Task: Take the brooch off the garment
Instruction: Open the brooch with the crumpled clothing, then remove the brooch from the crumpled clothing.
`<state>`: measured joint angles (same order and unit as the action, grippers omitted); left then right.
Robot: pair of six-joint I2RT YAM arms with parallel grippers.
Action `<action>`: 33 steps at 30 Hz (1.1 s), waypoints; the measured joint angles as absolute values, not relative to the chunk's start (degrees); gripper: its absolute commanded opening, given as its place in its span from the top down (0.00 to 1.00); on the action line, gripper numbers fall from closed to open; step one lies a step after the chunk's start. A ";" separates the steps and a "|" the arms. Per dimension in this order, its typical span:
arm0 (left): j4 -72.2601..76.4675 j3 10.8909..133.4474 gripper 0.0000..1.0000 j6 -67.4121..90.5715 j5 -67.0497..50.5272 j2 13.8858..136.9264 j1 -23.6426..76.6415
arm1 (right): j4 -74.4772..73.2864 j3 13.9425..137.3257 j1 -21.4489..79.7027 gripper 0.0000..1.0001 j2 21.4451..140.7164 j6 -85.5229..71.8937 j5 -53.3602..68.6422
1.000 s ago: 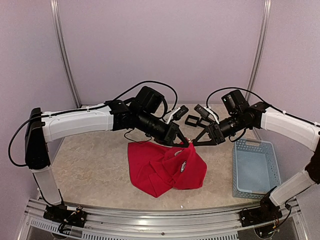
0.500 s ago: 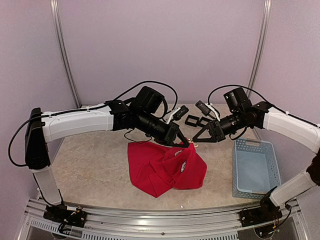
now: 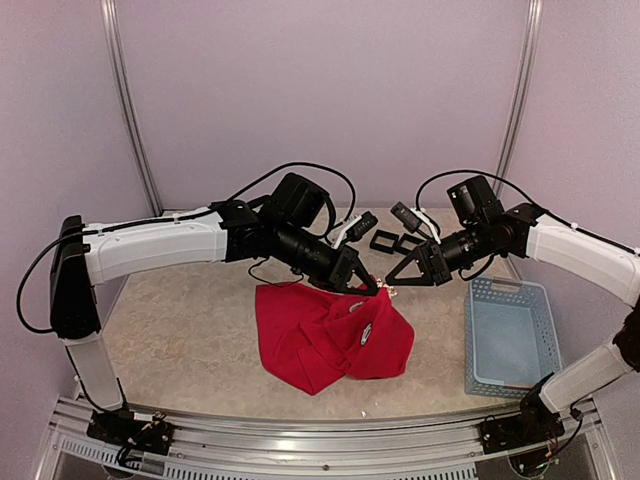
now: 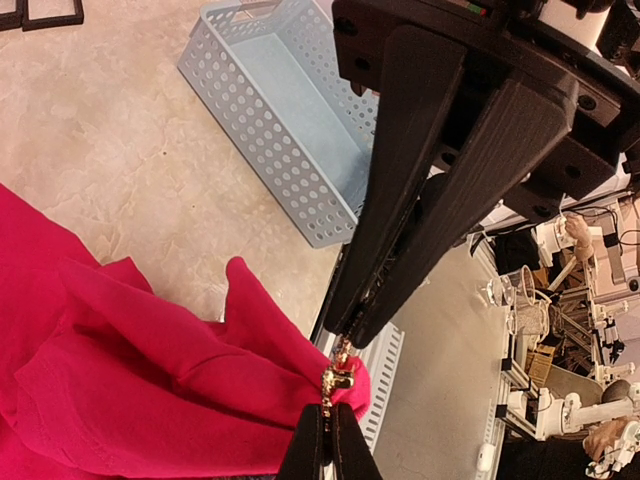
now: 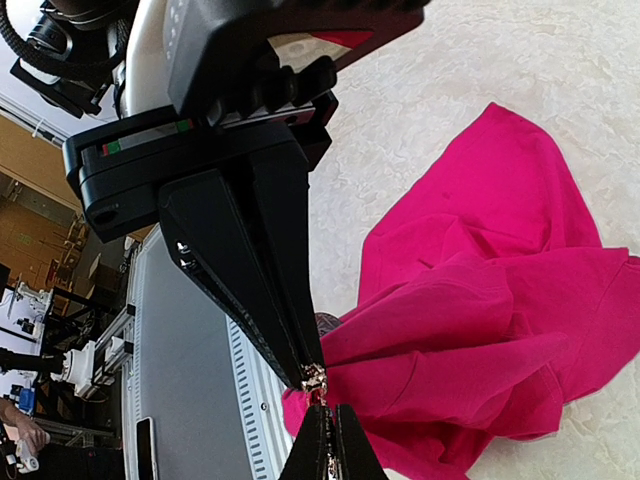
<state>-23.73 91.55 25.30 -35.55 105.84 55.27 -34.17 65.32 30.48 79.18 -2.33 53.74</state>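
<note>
Brooch (image 4: 338,377) – clear in wrist views, speck overhead above garment (image 3: 330,335)

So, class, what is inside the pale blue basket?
The basket shows only its bare solid floor; nothing lies in it. In the left wrist view the right pincer covers one end.

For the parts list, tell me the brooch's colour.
The brooch is gold, metallic; the left wrist view shows it best.
</note>
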 measured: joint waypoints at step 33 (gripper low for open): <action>-23.29 91.55 0.01 24.38 -29.21 105.84 55.92 | -32.27 64.18 31.40 1.00 71.02 -2.92 34.70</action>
